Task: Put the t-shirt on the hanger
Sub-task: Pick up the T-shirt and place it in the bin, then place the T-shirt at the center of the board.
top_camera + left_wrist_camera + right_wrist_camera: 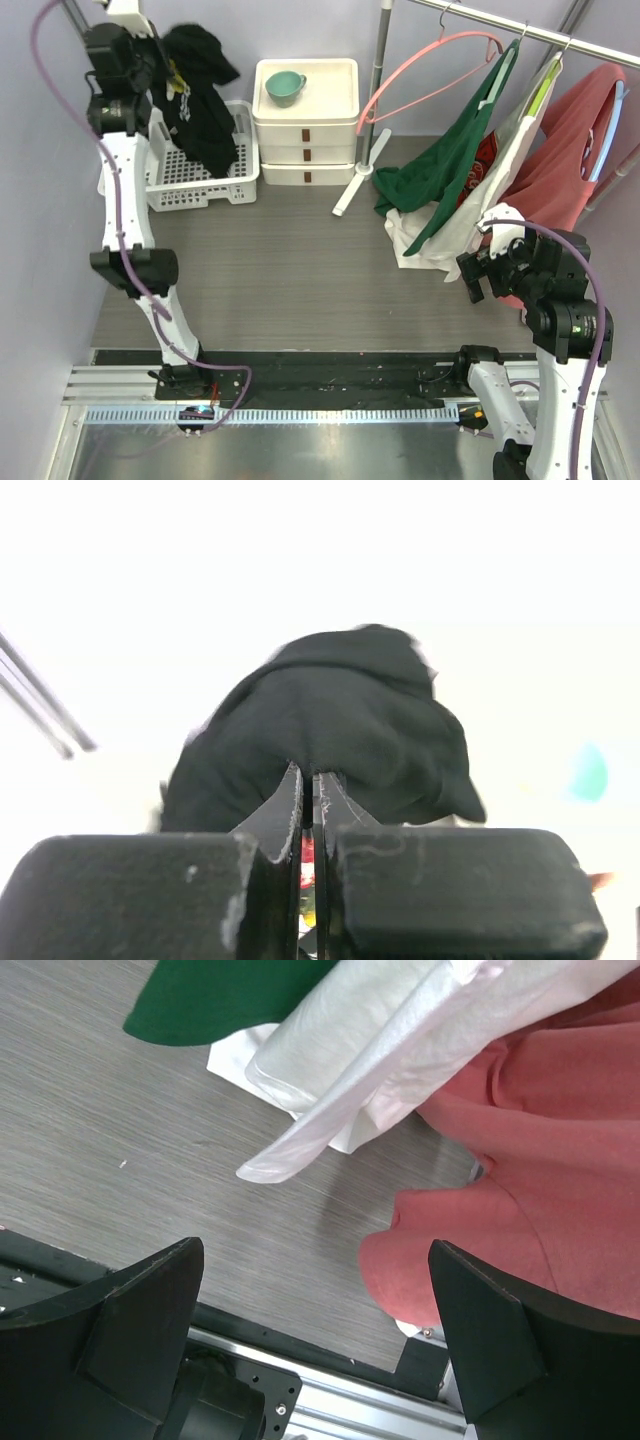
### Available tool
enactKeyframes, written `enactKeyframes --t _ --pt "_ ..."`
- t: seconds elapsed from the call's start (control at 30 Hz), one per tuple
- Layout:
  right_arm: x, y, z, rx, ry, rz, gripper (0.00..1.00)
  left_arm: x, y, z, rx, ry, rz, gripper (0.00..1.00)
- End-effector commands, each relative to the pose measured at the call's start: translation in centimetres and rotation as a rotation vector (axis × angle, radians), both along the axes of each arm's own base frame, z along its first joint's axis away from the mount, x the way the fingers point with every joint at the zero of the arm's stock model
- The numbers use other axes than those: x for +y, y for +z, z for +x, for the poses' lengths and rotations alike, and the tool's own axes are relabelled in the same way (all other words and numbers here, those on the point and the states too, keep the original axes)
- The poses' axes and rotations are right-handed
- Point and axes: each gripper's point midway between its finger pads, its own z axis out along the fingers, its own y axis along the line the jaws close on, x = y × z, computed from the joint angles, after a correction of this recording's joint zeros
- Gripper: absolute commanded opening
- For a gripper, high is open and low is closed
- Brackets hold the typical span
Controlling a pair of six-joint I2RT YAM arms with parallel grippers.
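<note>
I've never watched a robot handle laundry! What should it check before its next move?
1. Left tool shut on the black t-shirt: ok.
2. T-shirt fully out of the white basket: cannot tell; its lower end hangs over the basket.
3. Pink hanger bare and hooked on the rail: ok.
4. Right tool open, holding nothing: ok.
5. T-shirt spread enough to find its neck opening: not ok, it hangs bunched.
</note>
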Motion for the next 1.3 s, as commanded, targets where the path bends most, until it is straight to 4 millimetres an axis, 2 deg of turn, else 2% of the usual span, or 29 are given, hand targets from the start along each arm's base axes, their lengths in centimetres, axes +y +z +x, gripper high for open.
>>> enactKeyframes --t 0.0,0.07,0.17,0.23,0.27,0.3,0.37,0.4,0.43,0.47,0.5,0.53,0.57,0.67,0.7,0.77,0.8,0.87,0.9,0.97,1.0,1.03,1.07,1.1,1.13,1.17,1.2,1.23,1.27 --pt "1.1 2.2 -0.4 -0.065 0.059 0.024 1.00 -3.1 15.4 -9.1 -0.359 -0.102 -0.033 0.00" --pt "1.8 2.3 -0.5 -0.064 0.093 0.045 1.00 -4.5 17.8 -12.0 -0.404 -0.138 -0.061 0.00" --pt "3.2 2.4 -1.2 -0.057 0.162 0.084 1.00 -7.2 21.1 -17.9 -0.458 -0.238 -0.096 0.00" --pt "3.7 2.2 -1.5 -0.051 0.188 0.101 1.00 -8.3 21.0 -19.7 -0.437 -0.284 -0.125 0.00" --pt "4.3 2.1 -1.7 -0.042 0.217 0.123 1.00 -9.7 20.9 -20.6 -0.426 -0.323 -0.139 0.00" --pt "4.6 2.0 -1.8 -0.037 0.231 0.135 1.00 -10.4 21.2 -22.5 -0.421 -0.352 -0.149 0.00" --pt "5.2 1.8 -1.9 -0.018 0.261 0.160 1.00 -12.1 19.1 -23.0 -0.344 -0.417 -0.177 0.00" --pt "5.7 1.8 -2.0 -0.014 0.281 0.176 1.00 -12.8 18.6 -24.5 -0.321 -0.444 -0.192 0.00" --pt "5.8 1.5 -1.8 0.005 0.286 0.188 1.00 -13.2 17.9 -24.8 -0.297 -0.457 -0.206 0.00" --pt "5.9 1.3 -1.8 0.019 0.290 0.198 1.00 -13.8 15.5 -24.0 -0.223 -0.471 -0.243 0.00" --pt "6.3 1.0 -1.7 0.037 0.306 0.218 1.00 -14.4 15.2 -25.1 -0.208 -0.501 -0.257 0.00" --pt "6.4 0.5 -1.5 0.069 0.310 0.230 1.00 -15.0 14.3 -25.2 -0.176 -0.527 -0.269 0.00" --pt "6.6 0.1 -1.5 0.089 0.319 0.241 1.00 -15.5 12.5 -24.6 -0.120 -0.530 -0.292 0.00" --pt "7.0 -0.8 -1.1 0.148 0.338 0.280 1.00 -16.2 9.1 -24.3 -0.029 -0.484 -0.289 0.00" --pt "7.1 -1.1 -0.9 0.162 0.341 0.287 1.00 -17.5 5.8 -24.0 0.056 -0.489 -0.243 0.00" --pt "7.2 -1.5 -0.5 0.191 0.352 0.296 1.00 -18.4 2.6 -24.0 0.117 -0.479 -0.182 0.00" --pt "7.2 -1.6 -0.4 0.199 0.359 0.296 1.00 -20.5 -1.0 -24.7 0.193 -0.541 -0.086 0.00" --pt "7.4 -1.7 -0.4 0.213 0.381 0.297 1.00 -22.4 -4.6 -25.3 0.265 -0.566 0.036 0.00" --pt "7.4 -1.7 -0.2 0.218 0.388 0.298 1.00 -25.1 -6.6 -27.2 0.318 -0.655 0.098 0.00" --pt "7.5 -1.4 -0.2 0.211 0.404 0.292 1.00 -27.0 -11.0 -28.1 0.400 -0.713 0.274 0.00" --pt "7.5 -1.2 -0.1 0.204 0.400 0.292 1.00 -29.7 -12.4 -30.3 0.409 -0.797 0.365 0.00" --pt "7.4 -0.8 0.1 0.192 0.390 0.289 1.00 -30.2 -14.5 -30.8 0.430 -0.807 0.484 0.00" --pt "7.1 -0.7 0.4 0.184 0.375 0.279 1.00 -30.9 -17.6 -31.8 0.514 -0.840 0.577 0.04" --pt "7.0 -0.7 0.7 0.189 0.365 0.280 1.00 -32.3 -19.0 -34.2 0.556 -0.955 0.612 0.13" --pt "6.8 -0.4 0.9 0.185 0.358 0.274 1.00 -32.6 -19.9 -35.2 0.596 -1.009 0.604 0.46" --pt "6.8 -0.4 0.9 0.192 0.355 0.274 1.00 -32.4 -21.4 -36.0 0.643 -1.048 0.589 0.63" --pt "6.8 -0.4 0.9 0.201 0.355 0.275 1.00 -32.2 -20.5 -37.0 0.638 -1.136 0.486 0.81" --pt "6.8 -0.5 0.9 0.214 0.367 0.269 1.00 -31.7 -20.2 -37.0 0.627 -1.150 0.439 0.93" --pt "6.9 -0.8 0.5 0.239 0.377 0.274 1.00 -30.9 -21.2 -36.8 0.627 -1.157 0.409 0.95"
